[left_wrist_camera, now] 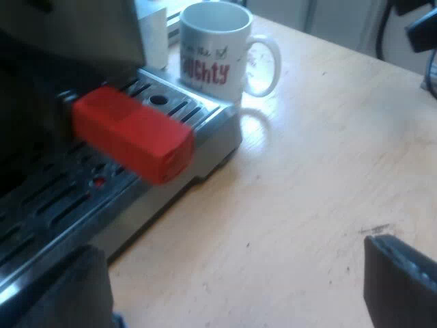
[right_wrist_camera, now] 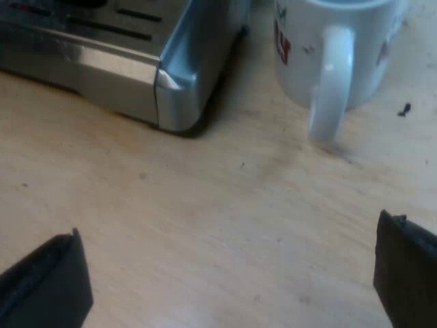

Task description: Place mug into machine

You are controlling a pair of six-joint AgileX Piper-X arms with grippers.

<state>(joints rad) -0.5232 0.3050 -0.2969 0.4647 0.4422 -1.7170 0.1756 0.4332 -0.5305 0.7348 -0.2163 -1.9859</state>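
Note:
A white mug (left_wrist_camera: 215, 51) with red lettering stands upright on the wooden table, close beside the corner of the espresso machine's metal drip tray (left_wrist_camera: 205, 137). The holder's red handle end (left_wrist_camera: 133, 133) juts out over the tray from the machine's front. My left gripper (left_wrist_camera: 232, 290) is open over bare table beside the tray, nothing between its fingers (left_wrist_camera: 399, 280). In the right wrist view the mug (right_wrist_camera: 341, 48) sits with its handle (right_wrist_camera: 331, 85) turned toward my right gripper (right_wrist_camera: 225, 280), which is open a short way from it and holds nothing.
The drip tray's steel corner (right_wrist_camera: 174, 92) lies close to the mug. A white box-like object (left_wrist_camera: 153, 34) stands behind the tray by the mug. Light wooden tabletop (right_wrist_camera: 205, 205) stretches between both grippers and the mug.

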